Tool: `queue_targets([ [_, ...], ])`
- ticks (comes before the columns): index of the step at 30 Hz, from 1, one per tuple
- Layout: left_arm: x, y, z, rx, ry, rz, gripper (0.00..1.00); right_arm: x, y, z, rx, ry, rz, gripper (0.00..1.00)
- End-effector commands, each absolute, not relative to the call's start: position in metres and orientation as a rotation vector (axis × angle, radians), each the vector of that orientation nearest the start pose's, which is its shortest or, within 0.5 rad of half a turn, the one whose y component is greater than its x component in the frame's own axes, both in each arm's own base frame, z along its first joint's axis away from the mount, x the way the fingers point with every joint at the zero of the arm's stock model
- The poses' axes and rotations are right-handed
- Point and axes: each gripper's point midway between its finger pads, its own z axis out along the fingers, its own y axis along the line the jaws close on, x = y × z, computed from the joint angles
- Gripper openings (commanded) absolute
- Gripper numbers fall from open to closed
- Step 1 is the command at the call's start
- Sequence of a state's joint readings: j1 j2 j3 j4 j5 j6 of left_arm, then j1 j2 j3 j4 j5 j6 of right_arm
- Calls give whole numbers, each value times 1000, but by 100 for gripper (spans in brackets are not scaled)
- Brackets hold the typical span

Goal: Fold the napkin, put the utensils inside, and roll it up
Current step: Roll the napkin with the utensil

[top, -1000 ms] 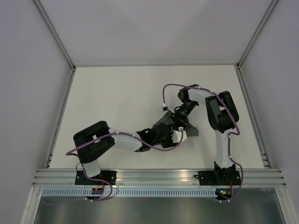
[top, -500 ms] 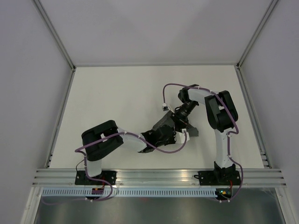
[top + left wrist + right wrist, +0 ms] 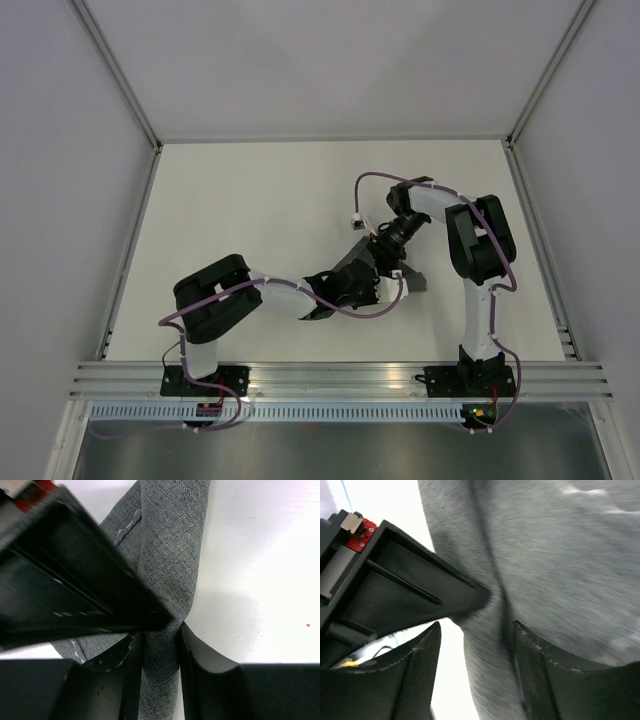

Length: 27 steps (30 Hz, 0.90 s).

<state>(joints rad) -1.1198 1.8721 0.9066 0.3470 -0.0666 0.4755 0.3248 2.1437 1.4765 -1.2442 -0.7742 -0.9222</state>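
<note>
The napkin (image 3: 175, 540) lies on the white surface (image 3: 250, 200), a little right of centre and nearer the arms' bases than the far edge. It is gathered into a narrow, layered band rather than spread flat. A thin pale stitched line shows on one of its folds in the left wrist view.

Both arms reach in to the same spot and meet over the cloth. The left tool (image 3: 160, 635) is clenched on the napkin, with the band running straight between its two fingers and pressed by both. The right tool (image 3: 477, 625) comes at the cloth from the far side, its tip touching the band just beyond the left tool's fingers. Its fingers stand apart around a raised ridge of the napkin. The cloth lies against one finger, while a sliver of bare surface shows beside the other.
</note>
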Motion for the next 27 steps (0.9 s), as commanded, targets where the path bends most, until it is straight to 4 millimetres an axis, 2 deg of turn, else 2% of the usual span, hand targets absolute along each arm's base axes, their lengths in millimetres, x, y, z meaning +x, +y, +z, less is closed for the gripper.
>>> queue_targets([
  [1,189,-398,-14,1664,1722,-467,2,296,193,64,-1436,2302,1204,66],
  [4,185,-396,-16,1668,1746,-494,2,317,184,95,-1303,2227,1204,67],
  [5,183,-396,-17,1669,1756,-517,2,325,177,111,-1226,2185,1215,68],
  [8,179,-393,-21,1669,1806,-576,2,336,165,136,-1134,2100,1225,68],
  [9,179,-394,-20,1666,1817,-598,2,339,152,146,-1093,2079,1197,68],
  [10,174,-394,-21,1662,1843,-648,2,339,146,152,-1070,2062,1189,68],
  [11,177,-391,-21,1652,1872,-672,2,341,132,154,-1035,2043,1166,68],
  [13,172,-389,-20,1632,1922,-771,2,334,121,165,-1052,2001,1106,68],
  [15,178,-383,-23,1600,1994,-822,2,320,110,168,-1095,1969,1010,68],
  [16,174,-383,-23,1594,2020,-890,2,315,109,168,-1109,1958,978,68],
  [17,178,-379,-24,1573,2047,-919,2,316,108,170,-1132,1915,919,70],
  [18,179,-379,-23,1566,2071,-941,2,301,109,171,-1143,1893,876,71],
  [19,178,-377,-28,1562,2100,-960,2,298,106,168,-1143,1903,822,72],
  [20,181,-380,-24,1545,2110,-1011,2,304,104,169,-1169,1861,729,72],
  [21,178,-377,-26,1544,2147,-1030,2,287,110,164,-1202,1843,688,73],
  [22,174,-376,-30,1543,2178,-1066,2,285,106,156,-1217,1869,602,73],
  [23,180,-379,-27,1530,2182,-1079,2,280,111,141,-1243,1852,557,73],
  [24,181,-379,-29,1526,2198,-1084,2,270,123,147,-1295,1783,507,74],
  [27,183,-377,-34,1509,2281,-1107,2,257,135,125,-1383,1735,353,77],
])
